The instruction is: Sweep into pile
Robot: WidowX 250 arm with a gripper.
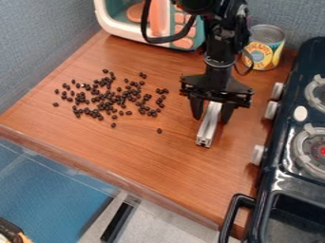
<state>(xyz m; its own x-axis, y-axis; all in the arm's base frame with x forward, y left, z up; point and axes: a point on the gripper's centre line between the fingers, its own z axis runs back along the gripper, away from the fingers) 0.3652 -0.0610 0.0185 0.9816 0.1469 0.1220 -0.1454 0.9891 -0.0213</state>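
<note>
Wooden counter (82, 137) lay beneath the gripper (212, 113), and we had grey-blue wall panels (38, 42) rising behind it. We saw the arm (219, 45) come down from the top edge, so that the gripper hung over the counter, with its two fingers pinching a silver metal bar (207, 130) between them. From there the bar slanted down toward our side, its near end low over the wood, though we could not tell whether it touched. We had the dark beans (120, 99) to the left of the gripper as we looked, spread in a loose, uneven patch, thicker toward the middle and ragged at the borders, and apart from the bar. One stray bean (159, 131) sat nearer the bar's lower end than the rest of the patch did. Behind the gripper and off to its left, we saw a white and teal toy microwave (117, 29); behind it on the right was a tin can (265, 49) with a yellow label. Further to the gripper's right, we had the dark toy stove (289, 142), its pale knobs (271, 110) facing the gripper's side.
</note>
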